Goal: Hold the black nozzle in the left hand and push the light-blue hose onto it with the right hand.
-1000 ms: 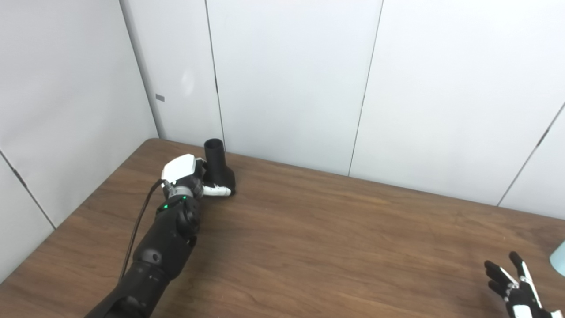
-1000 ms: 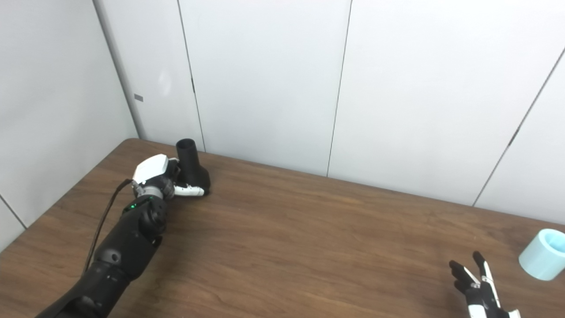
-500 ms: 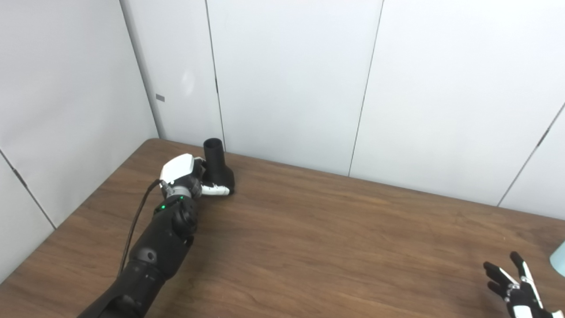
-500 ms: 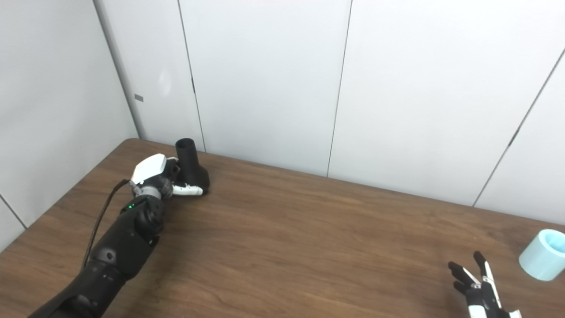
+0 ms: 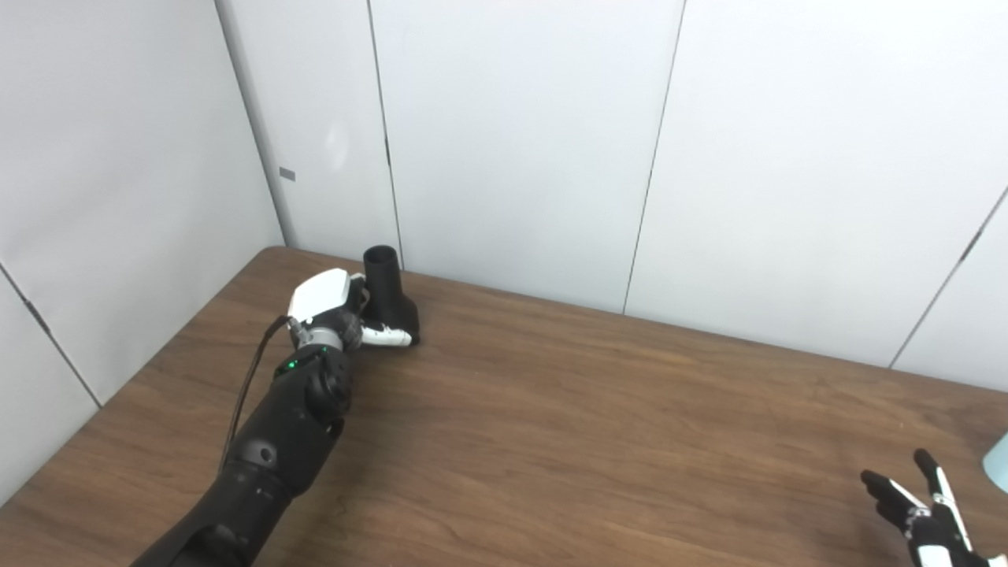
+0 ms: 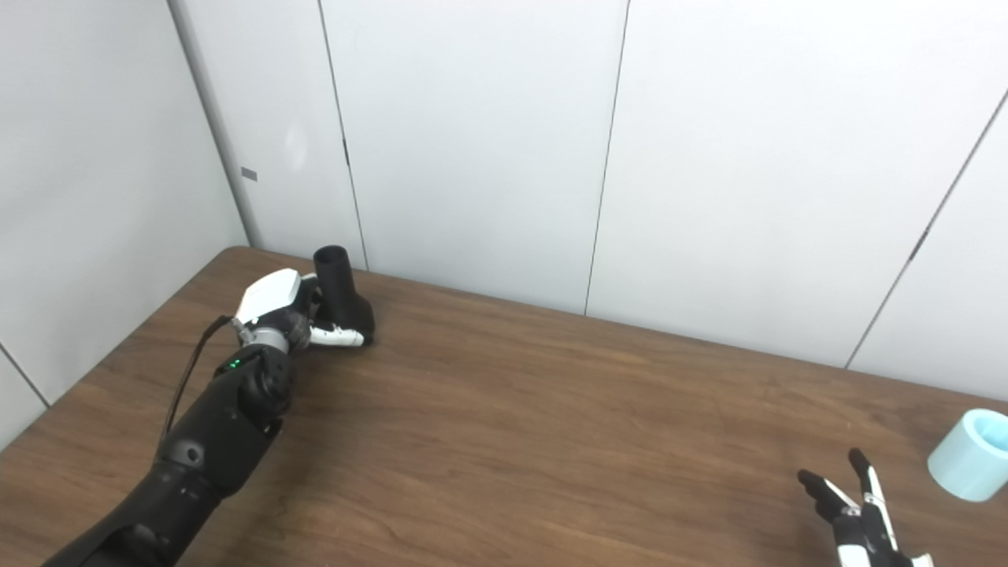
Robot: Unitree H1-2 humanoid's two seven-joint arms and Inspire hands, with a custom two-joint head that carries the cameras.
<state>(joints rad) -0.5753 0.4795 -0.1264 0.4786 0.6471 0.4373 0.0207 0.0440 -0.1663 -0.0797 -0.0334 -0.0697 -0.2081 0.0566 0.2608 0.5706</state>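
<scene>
1. Left eye view first, far left of the scene: the left arm runs up from the bottom edge across the brown wooden table (image 5: 551,441) toward its back left corner, close to the white wall panels (image 5: 512,134).
2. At the end of that arm, the left hand (image 5: 335,307) sits right against the black nozzle (image 5: 387,295), its white back plate facing up and a white thumb lying across the front of the nozzle's wide base.
3. Contact is plain to see, and the hand is wrapped around the lower part of the nozzle; how tightly the far-side fingers close is hidden behind the black body.
4. That nozzle stands upright on the table, wide end down, with the narrow round opening pointing up, close to the wall.
5. Moving across, the middle of the table shows only bare wood grain.
6. Over to the lower right corner: the right hand (image 6: 854,512) pokes up from the bottom edge, black-and-white fingers spread apart and pointing up, holding nothing.
7. Just past it, at the far right edge, the light-blue hose (image 6: 970,455) rests on the table as a short tube, open end tilted up, near the right hand but not touching it, well apart from the nozzle.
</scene>
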